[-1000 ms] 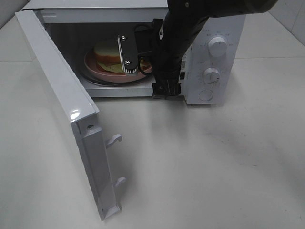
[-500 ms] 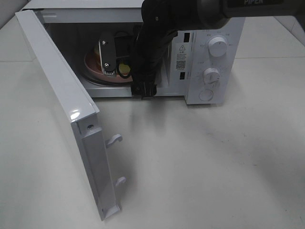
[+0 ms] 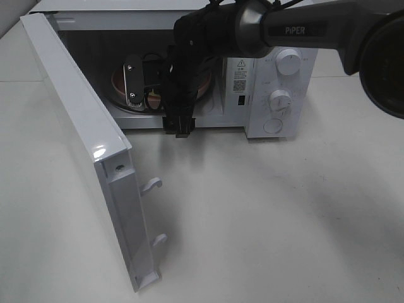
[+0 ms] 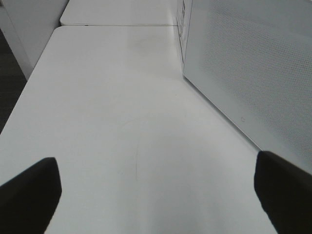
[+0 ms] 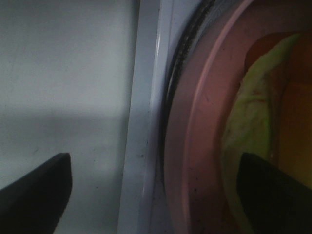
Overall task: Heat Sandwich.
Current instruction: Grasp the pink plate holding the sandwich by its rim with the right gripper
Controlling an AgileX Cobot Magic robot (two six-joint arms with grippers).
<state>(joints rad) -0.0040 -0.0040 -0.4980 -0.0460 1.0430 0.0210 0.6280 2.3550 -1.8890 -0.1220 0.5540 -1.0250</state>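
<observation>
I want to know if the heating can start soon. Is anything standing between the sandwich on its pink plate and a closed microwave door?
Yes. The right gripper and its black arm reach through the white microwave's opening, above the round pink plate holding the sandwich. The white door stands wide open and cannot swing shut past them.

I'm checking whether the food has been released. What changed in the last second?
The right hand swung left across the microwave opening, open and gripping nothing; its arm now hides most of the sandwich, which sits on the pink plate. The door stays wide open, and the plate has not moved.
</observation>
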